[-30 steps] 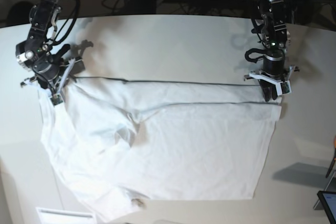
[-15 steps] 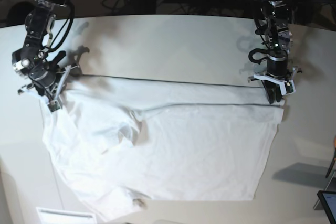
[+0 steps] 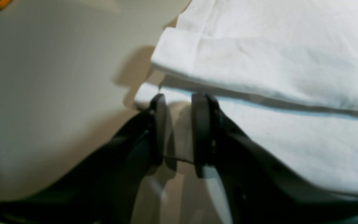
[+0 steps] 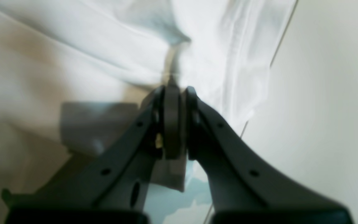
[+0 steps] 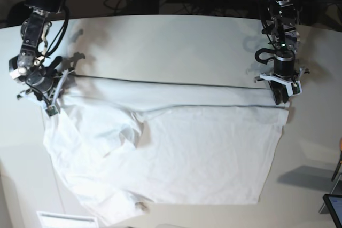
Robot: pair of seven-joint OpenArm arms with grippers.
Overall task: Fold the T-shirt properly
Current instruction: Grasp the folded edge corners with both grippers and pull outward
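Note:
The white T-shirt (image 5: pixel 203 153) lies spread on the table, its far part turned over into a long band whose far edge runs taut between the two grippers. At the band's right end my left gripper (image 5: pixel 281 95) is partly open on the T-shirt. The left wrist view shows that gripper (image 3: pixel 179 99) with a layer of the T-shirt (image 3: pixel 275 62) between its narrow-set jaws. My right gripper (image 5: pixel 51 102) is shut on the T-shirt at the band's left end. In the right wrist view it (image 4: pixel 174 90) pinches bunched T-shirt cloth (image 4: pixel 104 46). A sleeve lies crumpled at the near left.
The white table (image 5: pixel 176 41) runs bare beyond the shirt to its far edge, where cables hang. A white sheet (image 5: pixel 64 218) lies at the near left edge. A dark device (image 5: pixel 334 206) sits at the near right corner.
My right gripper has drawn the shirt's corner left and slightly nearer, and the left gripper has shifted slightly right. The band's far edge has pulled straighter and tighter.

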